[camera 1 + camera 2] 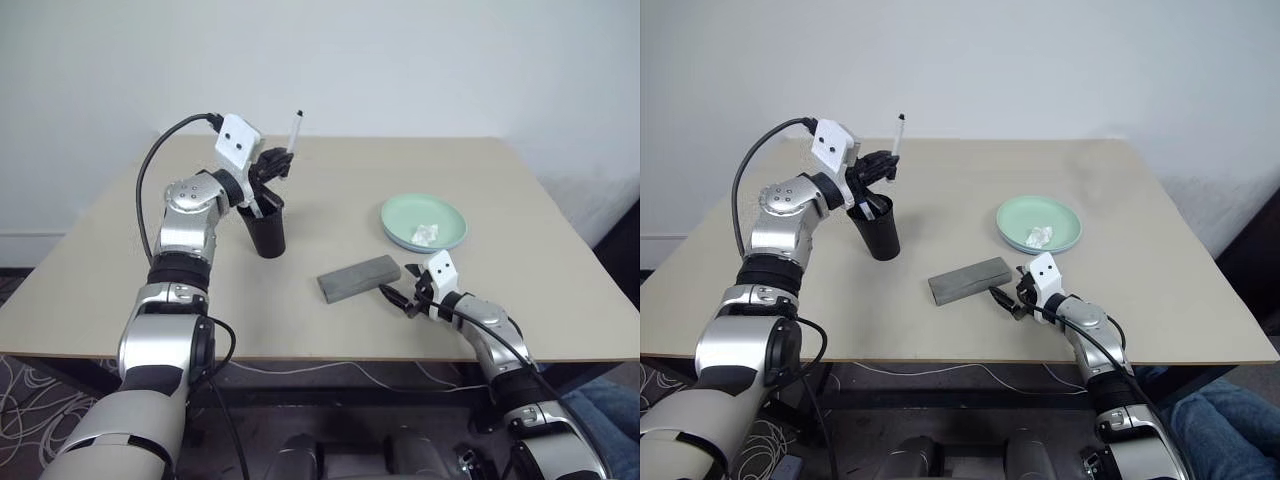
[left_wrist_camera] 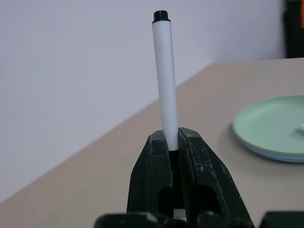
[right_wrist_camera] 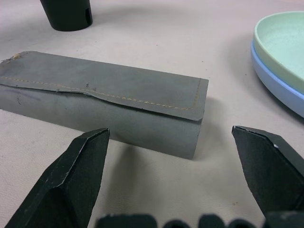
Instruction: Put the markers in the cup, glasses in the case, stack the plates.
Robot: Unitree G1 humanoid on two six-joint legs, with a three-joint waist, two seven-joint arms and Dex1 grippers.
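Observation:
My left gripper [image 1: 281, 160] is shut on a white marker [image 1: 295, 132] with a dark cap, holding it upright just above and behind the black cup [image 1: 267, 233]. A white stick pokes out of the cup's mouth. The grey case [image 1: 358, 277] lies shut near the table's middle. My right gripper [image 1: 400, 285] stands open just off the case's right end, with nothing between its fingers. The mint green plate [image 1: 400, 212] sits stacked on the light blue plate [image 3: 280, 85] at the right. The glasses are hidden from view.
A small crumpled white thing [image 1: 427, 234] lies in the green plate. The beige table [image 1: 340, 180] has bare room behind the cup and along its left side. A white wall stands behind the table.

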